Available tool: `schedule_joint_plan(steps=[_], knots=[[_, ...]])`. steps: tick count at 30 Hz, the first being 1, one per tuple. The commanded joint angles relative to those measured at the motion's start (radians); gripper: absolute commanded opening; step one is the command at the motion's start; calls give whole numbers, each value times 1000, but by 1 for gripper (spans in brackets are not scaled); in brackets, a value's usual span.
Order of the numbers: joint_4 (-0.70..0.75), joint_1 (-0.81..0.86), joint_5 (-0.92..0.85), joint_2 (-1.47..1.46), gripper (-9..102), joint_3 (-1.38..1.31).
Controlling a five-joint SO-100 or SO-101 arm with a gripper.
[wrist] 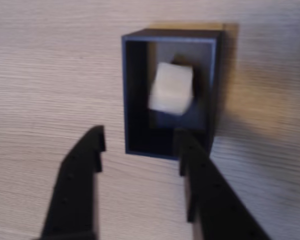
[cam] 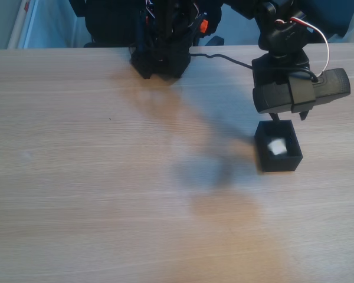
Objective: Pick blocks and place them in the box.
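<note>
The white cube [wrist: 171, 89] lies inside the black box [wrist: 132, 95], tilted and a little blurred in the wrist view. In the fixed view the cube [cam: 277, 147] shows as a pale patch within the box [cam: 279, 163] at the right of the table. My gripper [wrist: 140, 142] is open, with nothing between its two black fingers, and hovers just above the box's far rim. In the fixed view the gripper [cam: 287, 117] hangs right behind and above the box, under the wrist camera.
The arm's black base [cam: 162, 41] stands at the table's far edge, with a cable running to the right. Light wooden tabletop [cam: 106, 177] spreads wide to the left and front of the box.
</note>
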Motion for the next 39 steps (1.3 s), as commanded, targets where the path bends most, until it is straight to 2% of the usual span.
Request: schedule_joint_plan(steps=[1,3,13,22,29,34,39], knots=[[-5,17,-35,32,9,-38],[-6,40,-72,69,0,-3],[-169,281,-479,431,0,529],[-206,508,-611,739,0,943],[-202,629,-729,1155,0,1347],[-150,672,-735,1350,0,1502],[-5,673,-716,1499,0,1585]])
